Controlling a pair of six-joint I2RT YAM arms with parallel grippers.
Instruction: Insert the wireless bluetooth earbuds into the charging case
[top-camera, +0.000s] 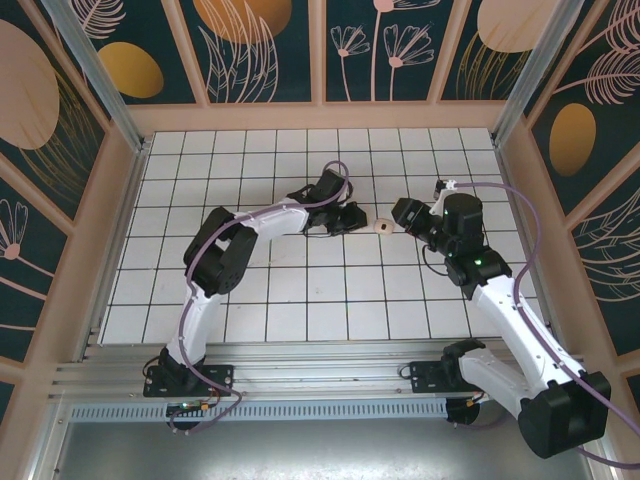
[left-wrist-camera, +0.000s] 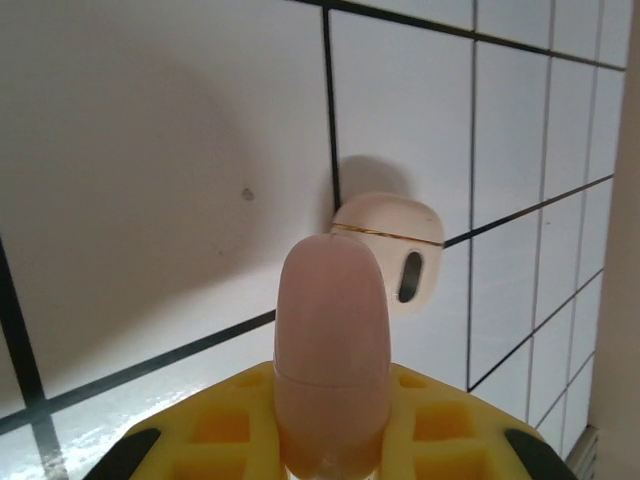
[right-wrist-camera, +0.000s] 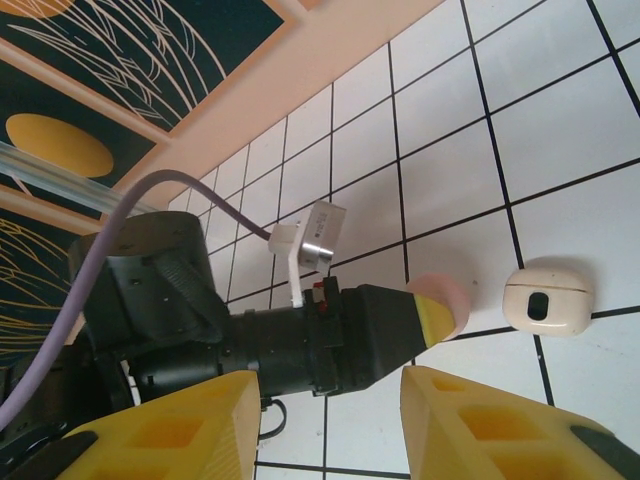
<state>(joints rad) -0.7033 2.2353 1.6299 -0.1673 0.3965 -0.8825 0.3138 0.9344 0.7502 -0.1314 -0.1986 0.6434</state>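
1. The left claw (left-wrist-camera: 330, 425) is clenched on the salmon-pink case (left-wrist-camera: 330, 320). It holds the case by one end, and the free end points out over the white tiled bench (top-camera: 250, 290).
2. One pale cream charging case lies on the bench just beside that free end. It is not touching the pink case and sits between the two claws.
3. The right claw (right-wrist-camera: 330, 410) is released, with nothing between its yellow fingers, and hangs near the cream case on the far side from the pink case.
4. Done, as I judge it: the pink case is in hand and close to the cream case. I cannot tell whether the pink case is open or what is inside it.
5. Left: seating the earbuds in the charging case, which is most of the job.
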